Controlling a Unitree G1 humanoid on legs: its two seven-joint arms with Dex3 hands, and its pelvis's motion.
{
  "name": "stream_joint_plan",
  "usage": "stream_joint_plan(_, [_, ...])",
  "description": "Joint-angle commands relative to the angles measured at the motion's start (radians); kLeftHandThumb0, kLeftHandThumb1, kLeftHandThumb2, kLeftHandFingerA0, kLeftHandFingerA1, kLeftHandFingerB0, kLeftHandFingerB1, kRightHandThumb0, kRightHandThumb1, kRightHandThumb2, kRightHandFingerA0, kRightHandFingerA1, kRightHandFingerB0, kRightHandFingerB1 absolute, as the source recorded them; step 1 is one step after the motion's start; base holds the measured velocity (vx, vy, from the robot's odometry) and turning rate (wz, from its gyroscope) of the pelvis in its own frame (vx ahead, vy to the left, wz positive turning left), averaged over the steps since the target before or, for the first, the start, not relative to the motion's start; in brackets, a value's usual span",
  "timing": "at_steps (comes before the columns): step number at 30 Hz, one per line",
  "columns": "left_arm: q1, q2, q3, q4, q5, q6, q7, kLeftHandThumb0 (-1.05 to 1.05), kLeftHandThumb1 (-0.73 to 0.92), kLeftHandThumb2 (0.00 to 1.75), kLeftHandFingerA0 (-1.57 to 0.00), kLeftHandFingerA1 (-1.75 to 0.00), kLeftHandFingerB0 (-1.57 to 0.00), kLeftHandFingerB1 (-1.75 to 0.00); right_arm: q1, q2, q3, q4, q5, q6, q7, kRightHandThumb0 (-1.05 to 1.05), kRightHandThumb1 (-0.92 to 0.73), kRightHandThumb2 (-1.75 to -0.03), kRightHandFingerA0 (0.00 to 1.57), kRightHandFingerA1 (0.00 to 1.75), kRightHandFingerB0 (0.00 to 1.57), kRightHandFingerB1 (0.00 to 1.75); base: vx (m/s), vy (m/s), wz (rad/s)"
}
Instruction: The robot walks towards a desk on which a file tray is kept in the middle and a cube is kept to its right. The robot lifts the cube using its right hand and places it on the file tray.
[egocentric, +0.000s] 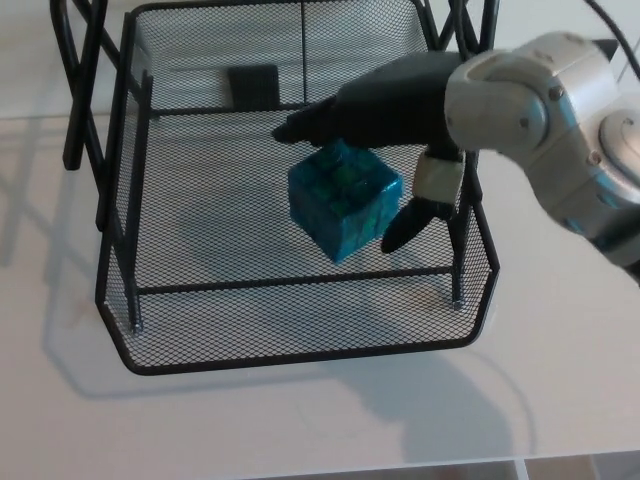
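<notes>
White smooth counter (300, 425) bears a black wire-mesh file tray (200, 322). The glossy black right hand (392, 108) is open around a marbled blue-green cube (343, 202), just beneath its fingers, on the mesh floor.

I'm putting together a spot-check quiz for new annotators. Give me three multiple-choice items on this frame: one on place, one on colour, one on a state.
1. Where is the cube?
A) within the outline of the mesh file tray
B) outside the tray, to its right
C) beneath the tray

2. What colour is the cube?
A) red
B) mottled blue-green
C) yellow

3. What is the state of the right hand?
A) open, holding nothing
B) shut on the cube
C) shut on the tray's rim

Answers:
1 A, since mesh shows on all sides of the cube.
2 B, since its faces are blue with green patches.
3 A, since the fingers and thumb are open around the cube, not gripping it.
</notes>
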Motion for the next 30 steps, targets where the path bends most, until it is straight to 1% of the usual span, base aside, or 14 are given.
stream_joint_plan(1, [0.014, 0.005, 0.002, 0.009, 0.018, -0.009, 0.023, -0.93, 0.75, 0.69, -0.48, -0.95, -0.41, -0.83, -0.124, -0.077, -0.127, -0.119, 0.104, 0.142, 0.251, -0.72, -0.46, -0.78, 0.00, 0.25, 0.00, 0.07, 0.00, 0.000, 0.00])
stream_joint_plan(6, [0.019, 0.005, 0.009, 0.006, 0.010, -0.011, 0.010, -0.93, 0.75, 0.70, -0.45, -0.99, -0.39, -0.86, -0.137, -0.158, -0.276, -0.219, 0.169, 0.194, 0.274, -0.74, -0.49, -0.74, 0.00, 0.06, 0.00, 0.02, 0.00, 0.000, 0.00])
stream_joint_plan(10, [0.020, 0.005, 0.004, 0.003, 0.016, -0.013, 0.016, -0.91, 0.76, 0.71, -0.47, -0.99, -0.42, -0.85, -0.081, -0.261, -0.492, -0.281, 0.255, 0.194, 0.240, -0.80, -0.50, -0.78, 0.00, 0.10, 0.00, 0.12, 0.00, 0.000, 0.00])
stream_joint_plan(12, [0.019, 0.003, 0.002, 0.010, 0.019, 0.000, 0.023, -0.92, 0.75, 0.70, -0.46, -0.97, -0.40, -0.85, -0.015, -0.346, -0.645, -0.290, 0.296, 0.104, 0.198, -0.91, -0.52, -0.84, 0.00, 0.12, 0.00, 0.13, 0.00, 0.000, 0.00])
stream_joint_plan(13, [0.020, 0.003, 0.003, 0.009, 0.018, -0.001, 0.022, -0.92, 0.75, 0.72, -0.45, -1.00, -0.39, -0.86, 0.014, -0.370, -0.723, -0.289, 0.312, 0.127, 0.191, -0.83, -0.47, -0.79, 0.00, 0.00, 0.00, 0.16, 0.00, 0.000, 0.00])
stream_joint_plan(15, [0.023, 0.005, 0.005, 0.006, 0.015, -0.003, 0.016, -0.93, 0.75, 0.72, -0.43, -1.02, -0.38, -0.88, 0.111, -0.426, -0.966, -0.277, 0.360, 0.226, 0.191, -0.90, -0.52, -0.84, 0.00, 0.07, 0.00, 0.08, 0.00, 0.000, 0.00])
stream_joint_plan(16, [0.030, 0.008, 0.007, -0.001, 0.011, -0.010, 0.008, -0.93, 0.76, 0.72, -0.44, -1.00, -0.38, -0.86, 0.153, -0.435, -1.066, -0.268, 0.370, 0.262, 0.189, -0.62, -0.58, -0.76, 0.00, 0.00, 0.00, 0.13, 0.00, 0.000, 0.00])
stream_joint_plan(18, [0.031, 0.008, 0.004, -0.001, 0.015, -0.018, 0.009, -0.93, 0.76, 0.72, -0.44, -1.00, -0.38, -0.86, 0.185, -0.441, -1.135, -0.264, 0.391, 0.247, 0.186, -0.62, -0.58, -0.76, 0.00, 0.00, 0.00, 0.13, 0.00, 0.000, 0.00])
stream_joint_plan(19, [0.030, 0.008, 0.011, -0.002, 0.007, -0.015, 0.003, -0.92, 0.74, 0.73, -0.44, -1.01, -0.39, -0.87, 0.214, -0.444, -1.218, -0.235, 0.416, 0.264, 0.194, -0.49, -0.65, -0.62, 0.49, 1.27, 0.00, 0.13, 0.00, 0.000, 0.00])
stream_joint_plan(20, [0.024, 0.007, 0.016, 0.009, 0.003, -0.008, 0.003, -0.89, 0.76, 0.72, -0.44, -0.98, -0.40, -0.84, 0.353, -0.457, -1.447, -0.192, 0.359, 0.235, 0.153, -0.61, -0.64, -0.61, 0.01, 0.46, 0.05, 0.25, 0.00, 0.000, 0.00])
stream_joint_plan(22, [0.021, 0.006, 0.017, 0.014, 0.002, -0.005, 0.005, -0.89, 0.76, 0.72, -0.44, -0.98, -0.40, -0.84, 0.411, -0.464, -1.530, -0.179, 0.337, 0.218, 0.131, -0.61, -0.64, -0.61, 0.01, 0.46, 0.05, 0.25, 0.00, 0.000, 0.00])
stream_joint_plan(23, [0.022, 0.007, 0.010, 0.013, 0.011, -0.007, 0.015, -0.91, 0.75, 0.71, -0.44, -1.00, -0.41, -0.86, 0.487, -0.464, -1.594, -0.171, 0.286, 0.151, 0.082, -0.66, -0.46, -0.84, 0.00, 0.24, 0.04, 0.30, 0.00, 0.000, 0.00])
stream_joint_plan(24, [0.023, 0.006, 0.011, 0.007, 0.009, -0.006, 0.019, -0.88, 0.73, 0.73, -0.46, -1.00, -0.41, -0.86, 0.592, -0.479, -1.721, -0.098, 0.251, 0.095, 0.041, -0.77, -0.49, -0.82, 0.00, 0.12, 0.07, 0.14, 0.00, 0.000, 0.00])
stream_joint_plan(30, [0.004, 0.007, 0.006, 0.015, 0.018, -0.006, 0.035, -0.92, 0.74, 0.70, -0.47, -1.02, -0.42, -0.88, 1.032, -0.498, -1.996, 0.304, 0.270, -0.045, -0.251, -0.74, -0.48, -0.84, 0.07, 0.18, 0.07, 0.19, 0.00, 0.000, 0.00])
